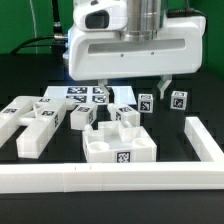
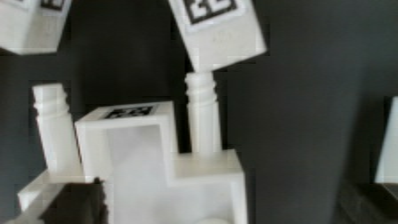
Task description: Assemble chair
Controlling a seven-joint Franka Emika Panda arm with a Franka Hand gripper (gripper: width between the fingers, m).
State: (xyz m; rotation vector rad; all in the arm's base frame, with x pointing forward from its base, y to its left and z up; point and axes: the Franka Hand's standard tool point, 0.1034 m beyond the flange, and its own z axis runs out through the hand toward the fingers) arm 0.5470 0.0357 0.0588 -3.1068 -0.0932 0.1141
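Hanging over the desk (image 1: 200, 112) with the hand (image 1: 135, 88) wide open and empty. Waiting above the tray-like chair seat (image 1: 105, 150), below and nearer the camera, long side lying across the exterior view, just behind the white rail (image 1: 110, 180).

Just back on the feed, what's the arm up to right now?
The gripper hangs open over the middle of the table, holding nothing. The white chair parts lie loose below it and none look joined yet. The tray-like seat sits nearest the front, with the bars on the exterior view's left. The marker board lies behind them. The L-shaped rail borders the front and the exterior view's right.
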